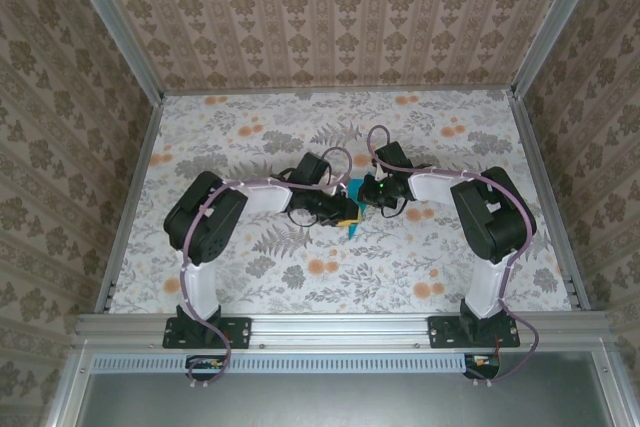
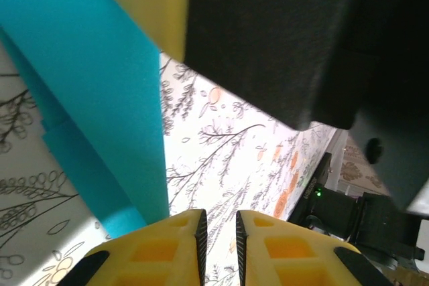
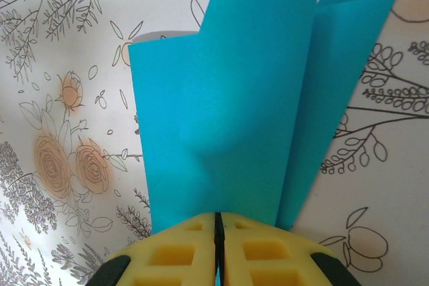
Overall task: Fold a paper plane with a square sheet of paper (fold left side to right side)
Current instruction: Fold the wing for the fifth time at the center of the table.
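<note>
My right claw (image 3: 218, 222) is pinched tight on the near edge of the folded sheet of paper (image 3: 248, 112). The paper fans away from the tips in two flaps with straight, clean edges, and the fold gapes on the claw's right. My left claw (image 2: 221, 222) stands at a narrow slit with nothing in it, and the paper's edge passes just to its left. Around both claws the table (image 1: 250, 127) lies open out to the side rails (image 1: 128, 202).
</note>
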